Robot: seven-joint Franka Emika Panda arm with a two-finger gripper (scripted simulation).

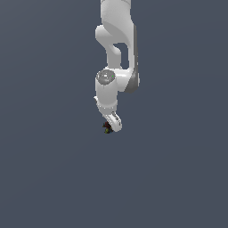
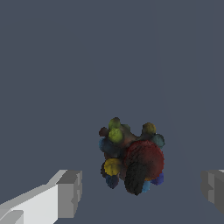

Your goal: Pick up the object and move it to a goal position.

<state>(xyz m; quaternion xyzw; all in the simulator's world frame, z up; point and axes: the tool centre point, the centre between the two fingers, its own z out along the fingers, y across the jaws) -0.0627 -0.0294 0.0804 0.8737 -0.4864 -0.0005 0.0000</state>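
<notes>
The jaws stand spread wide, one grey fingertip (image 2: 70, 192) on each side of the wrist view, with nothing pinched between them. The object (image 2: 131, 157), a small dark lump dotted with red, yellow-green and blue knobs, sits in the open gap between the fingertips, touching neither, nearer the middle than either pad. In the exterior view the white gripper (image 1: 112, 124) hangs low over the plain grey surface (image 1: 49, 178), and the object (image 1: 107, 128) peeks out just beside its tip, mostly hidden by the hand. The white arm (image 1: 116, 49) drops straight down from the top of that view. The reach appears done and the grasp comes next: that calls for a short descent if any height remains, then closing squarely on the lump. No goal marker shows in either view.
</notes>
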